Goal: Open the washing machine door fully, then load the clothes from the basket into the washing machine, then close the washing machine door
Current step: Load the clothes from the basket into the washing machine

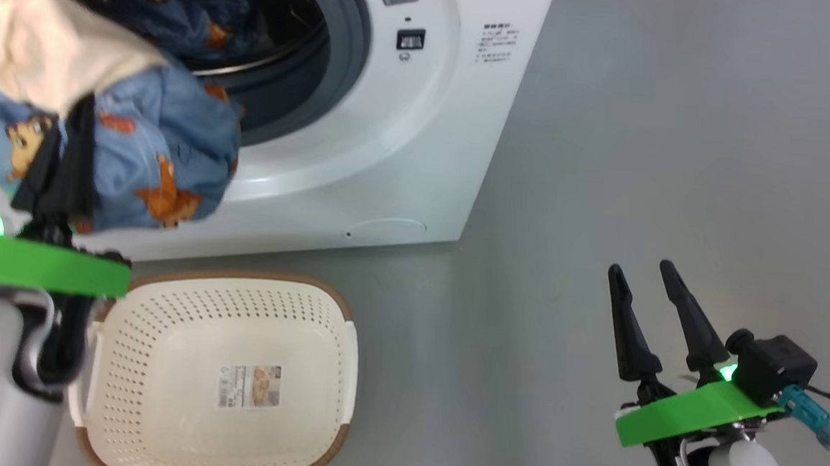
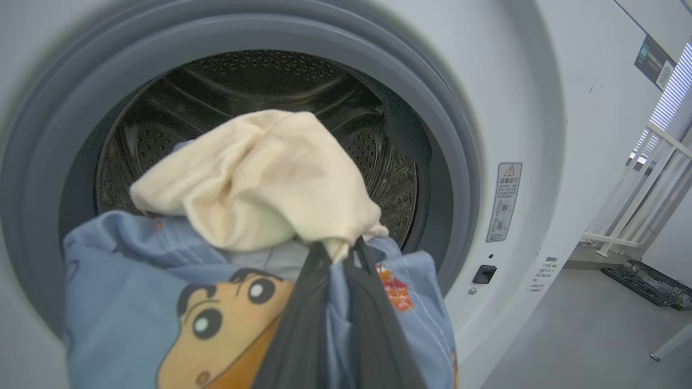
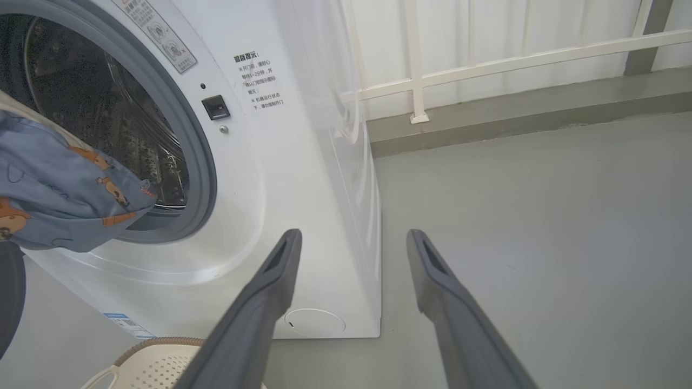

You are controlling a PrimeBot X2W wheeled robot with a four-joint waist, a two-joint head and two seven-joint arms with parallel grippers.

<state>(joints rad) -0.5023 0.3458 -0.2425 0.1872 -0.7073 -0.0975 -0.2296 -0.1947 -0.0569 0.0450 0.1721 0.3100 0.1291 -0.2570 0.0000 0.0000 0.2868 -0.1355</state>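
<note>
Left tool (image 2: pixel 341 249) clamped on blue & cream clothes (image 1: pixel 153 159), upper left of head view, just in front of washing machine (image 1: pixel 420 154) opening. Basket (image 1: pixel 239 287) on floor (image 1: pixel 609 129), bottom left-centre. Right tool (image 1: pixel 640 268) spread wide, gripping nothing, lower right.

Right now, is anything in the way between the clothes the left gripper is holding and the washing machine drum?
Nothing visible. The left gripper is shut on the clothes, just in front of the open mouth of the washing machine, and the way into the drum is open.
</note>
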